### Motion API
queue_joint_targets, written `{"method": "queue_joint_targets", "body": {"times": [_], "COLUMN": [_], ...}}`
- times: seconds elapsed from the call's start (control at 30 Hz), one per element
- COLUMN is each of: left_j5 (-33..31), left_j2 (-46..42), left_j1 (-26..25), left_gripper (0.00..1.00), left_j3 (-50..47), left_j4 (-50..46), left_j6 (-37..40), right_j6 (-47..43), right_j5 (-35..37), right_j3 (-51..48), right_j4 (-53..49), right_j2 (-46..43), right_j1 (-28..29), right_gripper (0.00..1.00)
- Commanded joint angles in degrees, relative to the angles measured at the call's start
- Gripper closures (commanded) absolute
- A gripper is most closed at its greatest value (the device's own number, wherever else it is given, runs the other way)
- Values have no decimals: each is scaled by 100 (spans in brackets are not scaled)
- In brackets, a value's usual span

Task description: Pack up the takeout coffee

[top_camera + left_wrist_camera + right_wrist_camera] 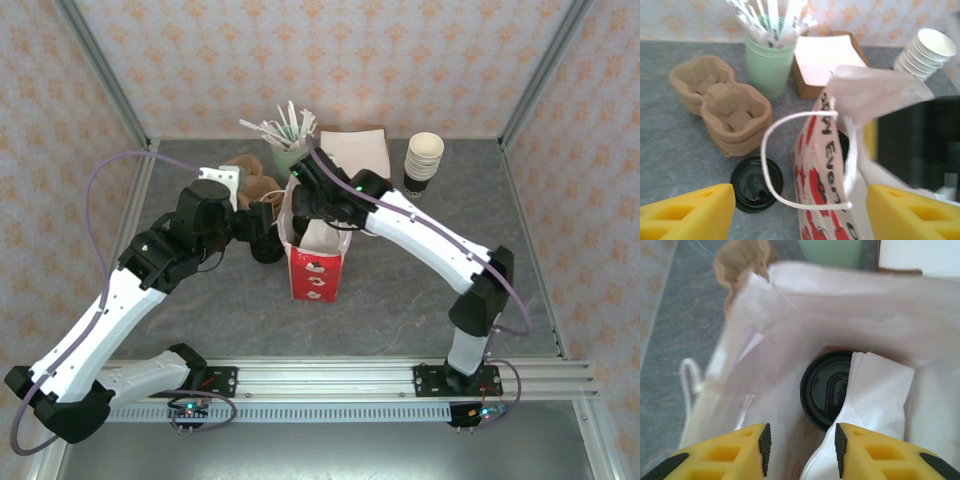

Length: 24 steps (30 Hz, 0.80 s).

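Note:
The takeout coffee (pixel 827 387) stands at the bottom of the red-and-white paper bag (pixel 316 270); in the right wrist view I see its round black lid, its right side covered by folded white napkins (pixel 880 405). My right gripper (pixel 802 447) hangs open over the bag's mouth with nothing between its fingers. The napkin edge lies against the right finger. My left gripper (pixel 800 210) is open wide at the bag's left side. The bag's (pixel 830 165) upper edge and white handle loop (pixel 770 165) lie between its fingers, apart from both.
A stack of loose black lids (pixel 752 185) lies left of the bag. Behind it are brown cup carriers (pixel 725 107), a green cup of straws (pixel 770 65), a napkin box (pixel 822 60) and a stack of lidless cups (pixel 925 52). Frame rails border the table.

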Motion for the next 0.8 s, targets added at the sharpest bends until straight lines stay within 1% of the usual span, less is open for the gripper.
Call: {"method": "queue_joint_targets", "body": {"times": [0.0, 0.03, 0.1, 0.17, 0.23, 0.3, 0.33, 0.43, 0.47, 0.53, 0.6, 0.7, 0.77], "left_j5": [-1057, -1263, -1736, -2230, -2550, -2920, -2976, -3132, -3167, -3041, -2911, -2297, -2115], "left_j2": [-289, -348, -450, -575, -723, -875, -943, -1142, -1189, -1192, -1053, -587, -200], "left_j1": [101, 130, 195, 353, 519, 732, 892, 1219, 1374, 1757, 2143, 2643, 2774], "left_gripper": [23, 20, 9, 0, 0, 0, 0, 0, 0, 0, 0, 0, 0], "left_j3": [-110, -167, -324, -590, -967, -1421, -1690, -2764, -3146, -3771, -4282, -4944, -5279], "left_j4": [413, 503, 721, 990, 1375, 1792, 2033, 3290, 3704, 4290, 4734, 5633, 6380], "left_j6": [-22, 42, 181, 313, 606, 777, 931, 1545, 1613, 1618, 1406, 1082, 1066], "right_j6": [-502, -629, -822, -955, -979, -899, -946, -1277, -1464, -1658, -1848, -2173, -2319], "right_j5": [493, 708, 1251, 1777, 2153, 2378, 2394, 2483, 2457, 2387, 2395, 2059, 1956], "right_j3": [181, 79, -274, -916, -1676, -2535, -3011, -4361, -4795, -5530, -6135, -7022, -7427], "right_j4": [49, 70, 160, 366, 599, 793, 939, 1533, 1830, 2280, 2857, 4019, 4753], "right_j2": [-939, -1187, -1720, -2389, -3061, -3780, -4117, -4886, -5057, -5218, -5214, -5032, -4766], "right_j1": [39, 30, -4, -181, -520, -1060, -1366, -2203, -2466, -2915, -3309, -3723, -3906], "right_gripper": [57, 55, 49, 42, 36, 27, 23, 13, 9, 4, 0, 1, 0]}}
